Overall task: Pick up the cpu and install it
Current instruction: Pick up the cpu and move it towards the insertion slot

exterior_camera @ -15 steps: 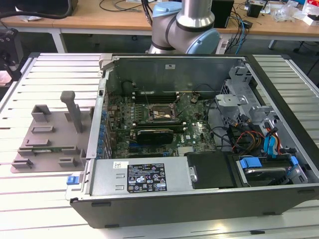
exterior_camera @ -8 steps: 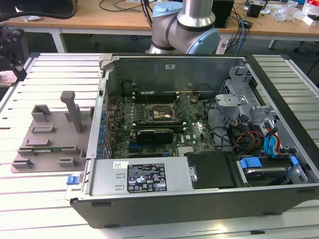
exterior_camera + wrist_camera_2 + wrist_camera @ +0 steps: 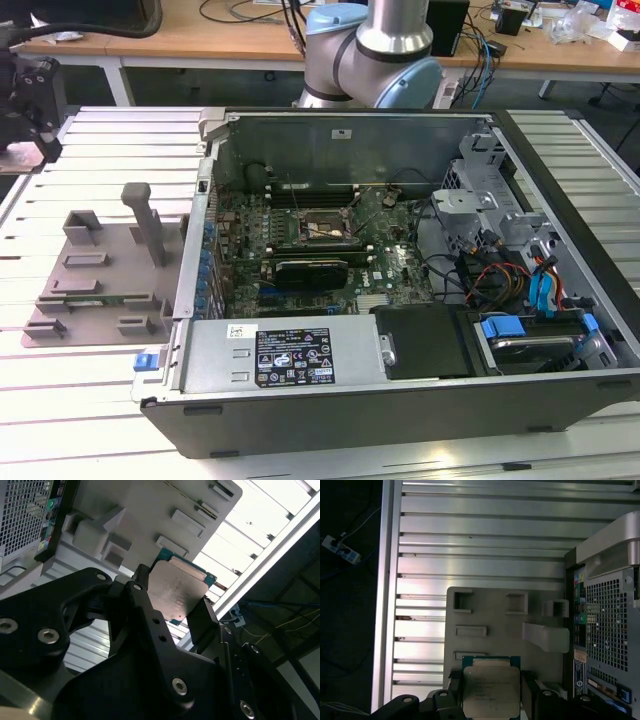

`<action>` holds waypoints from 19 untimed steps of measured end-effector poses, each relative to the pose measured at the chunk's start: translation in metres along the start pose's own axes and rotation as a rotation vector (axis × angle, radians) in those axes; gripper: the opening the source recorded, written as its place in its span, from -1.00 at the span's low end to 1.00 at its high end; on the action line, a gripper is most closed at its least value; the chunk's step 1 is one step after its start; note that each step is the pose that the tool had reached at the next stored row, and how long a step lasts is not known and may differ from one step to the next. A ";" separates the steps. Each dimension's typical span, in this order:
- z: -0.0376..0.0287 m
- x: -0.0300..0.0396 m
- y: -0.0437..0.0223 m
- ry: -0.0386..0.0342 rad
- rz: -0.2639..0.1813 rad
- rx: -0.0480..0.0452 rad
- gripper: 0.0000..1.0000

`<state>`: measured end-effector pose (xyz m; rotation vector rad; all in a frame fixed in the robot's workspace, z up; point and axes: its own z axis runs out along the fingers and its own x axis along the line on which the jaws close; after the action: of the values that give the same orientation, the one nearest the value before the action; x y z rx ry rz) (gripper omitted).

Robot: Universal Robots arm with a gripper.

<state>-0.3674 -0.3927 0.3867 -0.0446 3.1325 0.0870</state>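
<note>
Two black fingers (image 3: 200, 622) of the gripper (image 3: 172, 597) are closed on the cpu (image 3: 177, 592), one on each opposite edge, so the pale metal top is left free and nothing presses on its face. In both wrist views the chip sits flat between them, with its green rim showing on the far side. I think this edge grip is chosen because the underside (it cannot be seen here) should not be touched, and because a level chip can go straight down into a socket. Behind the cpu lies the grey plate (image 3: 490, 610) with its raised blocks. It rests on the slatted metal table (image 3: 470, 530), just beside the open computer case (image 3: 400, 400). The chip seems to be lifted clear of this plate, though I cannot tell how high. By my judgement the picking is done and the installing is not: the socket (image 3: 318, 228) on the green board (image 3: 395, 270) inside the case is well apart from the plate
</note>
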 end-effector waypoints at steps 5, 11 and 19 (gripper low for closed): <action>0.0000 -0.0094 -0.0003 0.0000 0.000 0.0000 0.09; 0.0002 -0.0287 -0.0009 0.0000 0.000 0.0000 0.09; 0.0003 -0.0464 -0.0014 0.0000 0.000 0.0000 0.09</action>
<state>-0.3210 -0.3927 0.3867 -0.0447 3.1325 0.0870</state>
